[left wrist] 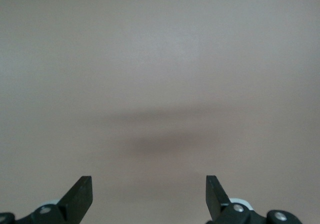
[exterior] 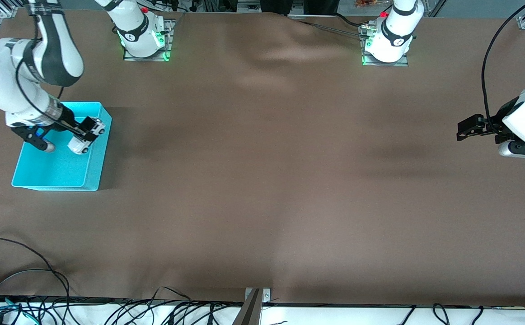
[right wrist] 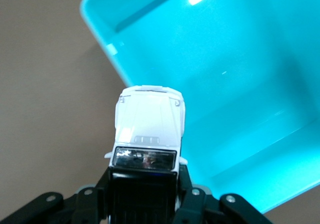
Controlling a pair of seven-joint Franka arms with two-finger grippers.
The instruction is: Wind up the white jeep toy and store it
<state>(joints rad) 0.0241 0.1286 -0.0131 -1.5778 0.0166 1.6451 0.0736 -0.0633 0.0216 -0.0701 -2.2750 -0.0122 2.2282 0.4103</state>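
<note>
The right gripper [exterior: 87, 132] is shut tight on the white jeep toy [exterior: 91, 131], one finger on each side of its black roof. In the right wrist view the jeep [right wrist: 149, 126] points away from the fingers, w/ its white hood over the rim of the cyan bin [right wrist: 240, 84]. The jeep is up in the air, over the bin's edge on the side toward the table's middle. The bin [exterior: 50, 169] sits on the brown table [exterior: 262, 180] at the right arm's end.

The right arm comes from its base, bends up high, then reaches down at a slant to the bin.

The left gripper [exterior: 463, 130] waits over bare table at the left arm's end, fingers spread wide. In the left wrist view its two black fingertips [left wrist: 80, 196] stand well apart w/ nothing btwn them. That arm is folded back, hand pointing almost straight down.
</note>
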